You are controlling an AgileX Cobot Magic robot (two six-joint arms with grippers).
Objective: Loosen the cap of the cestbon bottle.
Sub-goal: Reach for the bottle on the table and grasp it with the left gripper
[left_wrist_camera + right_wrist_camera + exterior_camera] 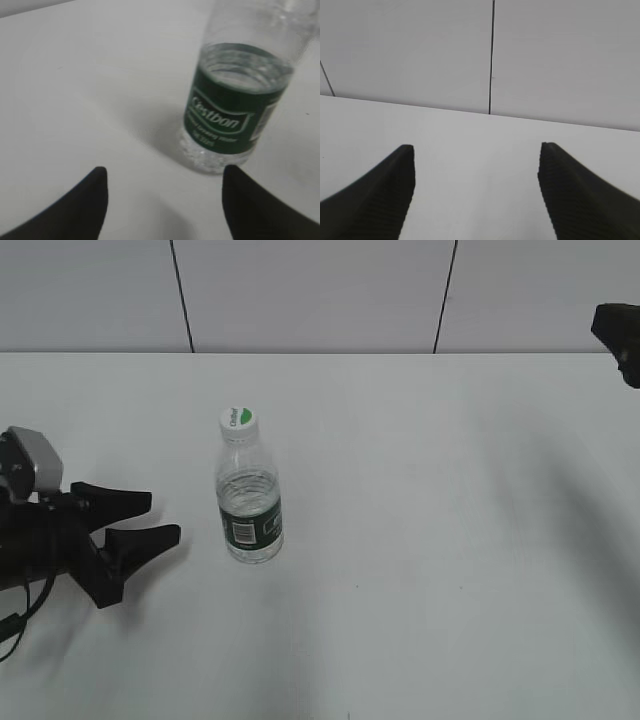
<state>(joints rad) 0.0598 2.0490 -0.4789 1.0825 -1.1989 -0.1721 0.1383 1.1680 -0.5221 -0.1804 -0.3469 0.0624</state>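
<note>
A white table top fills most of the exterior view and is met at its far edge by a pale grey wall. The wall is divided into panels by thin dark vertical seams; one such seam is also seen in the right wrist view. Soft, diffuse shadows are cast on the table, so overhead lighting is perhaps implied. The table surface is seen plain and matte throughout.

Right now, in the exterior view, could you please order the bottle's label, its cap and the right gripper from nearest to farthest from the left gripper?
1. Label band, just right of the left gripper.
2. Cap, higher up on the bottle.
3. Right gripper, at the far upper-right edge.
</note>
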